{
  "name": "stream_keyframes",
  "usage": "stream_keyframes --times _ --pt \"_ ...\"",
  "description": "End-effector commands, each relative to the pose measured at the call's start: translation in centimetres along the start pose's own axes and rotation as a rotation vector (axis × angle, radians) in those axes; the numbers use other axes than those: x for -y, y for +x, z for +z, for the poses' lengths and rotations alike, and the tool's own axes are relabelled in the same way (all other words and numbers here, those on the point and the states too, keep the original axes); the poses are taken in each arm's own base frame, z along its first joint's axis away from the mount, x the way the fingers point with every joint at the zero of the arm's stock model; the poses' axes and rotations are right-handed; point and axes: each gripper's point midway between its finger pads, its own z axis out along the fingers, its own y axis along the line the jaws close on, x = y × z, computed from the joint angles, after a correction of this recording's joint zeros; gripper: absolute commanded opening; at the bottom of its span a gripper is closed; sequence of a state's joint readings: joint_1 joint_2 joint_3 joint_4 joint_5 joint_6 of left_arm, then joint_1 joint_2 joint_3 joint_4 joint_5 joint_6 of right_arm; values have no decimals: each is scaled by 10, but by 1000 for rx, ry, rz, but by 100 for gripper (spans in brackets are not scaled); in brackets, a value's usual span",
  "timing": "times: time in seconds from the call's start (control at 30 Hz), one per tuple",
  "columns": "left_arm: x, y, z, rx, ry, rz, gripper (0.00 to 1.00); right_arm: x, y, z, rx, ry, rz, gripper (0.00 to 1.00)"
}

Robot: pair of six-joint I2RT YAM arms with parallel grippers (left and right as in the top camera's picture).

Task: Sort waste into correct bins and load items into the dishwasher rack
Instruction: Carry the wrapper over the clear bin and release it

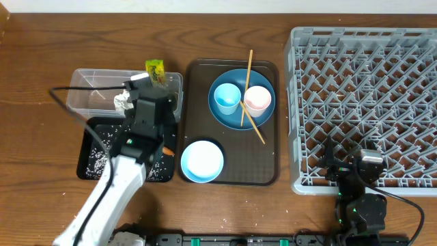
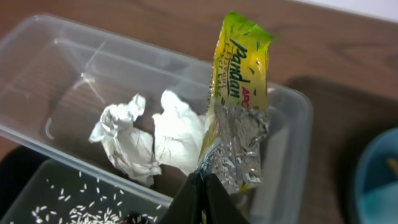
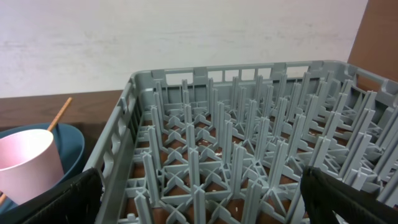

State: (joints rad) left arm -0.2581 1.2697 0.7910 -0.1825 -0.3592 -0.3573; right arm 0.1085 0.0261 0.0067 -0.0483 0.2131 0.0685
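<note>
My left gripper [image 1: 154,87] [image 2: 202,186] is shut on the lower end of the yellow-green packet [image 1: 155,68] [image 2: 239,93] and holds it upright over the right end of the clear tub [image 1: 89,80] [image 2: 56,43]. Two crumpled white tissues [image 2: 180,134] lie in the tub. The black tray [image 1: 92,140] in front holds loose rice [image 1: 95,160] [image 2: 81,211] and an orange carrot [image 1: 166,152]. My right gripper [image 1: 355,167] [image 3: 205,199] is open and empty over the front left of the grey rack [image 1: 369,102] [image 3: 249,143].
The brown tray [image 1: 194,75] carries the blue plate [image 1: 242,117] with the light blue cup [image 1: 227,98], the pinkish cup [image 1: 258,100] [image 3: 25,168] and the chopsticks [image 1: 248,68] across it. The pale blue bowl [image 1: 202,161] is at the tray's front.
</note>
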Motion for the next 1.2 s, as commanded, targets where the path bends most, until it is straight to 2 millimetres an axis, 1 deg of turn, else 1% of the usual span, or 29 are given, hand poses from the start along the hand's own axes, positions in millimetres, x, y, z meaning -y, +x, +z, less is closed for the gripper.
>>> stream_keyframes --times 0.0,0.13,0.77,1.0,1.1,1.17 --pt "-8 6 15 -16 -46 -24 6 -3 2 0 -6 -13 3 99" --pt "-6 12 24 -45 -28 -29 7 -3 2 0 -6 -13 3 99" --pt "-7 16 24 -65 -25 -24 6 -3 2 0 -6 -13 3 99" --pt "-12 24 24 -93 -51 -174 6 -3 2 0 -6 -13 3 99" --pt "-20 24 25 -99 -74 -236 6 -3 2 0 -6 -13 3 99" --pt "-29 26 26 -108 -102 -304 6 -3 2 0 -6 -13 3 99"
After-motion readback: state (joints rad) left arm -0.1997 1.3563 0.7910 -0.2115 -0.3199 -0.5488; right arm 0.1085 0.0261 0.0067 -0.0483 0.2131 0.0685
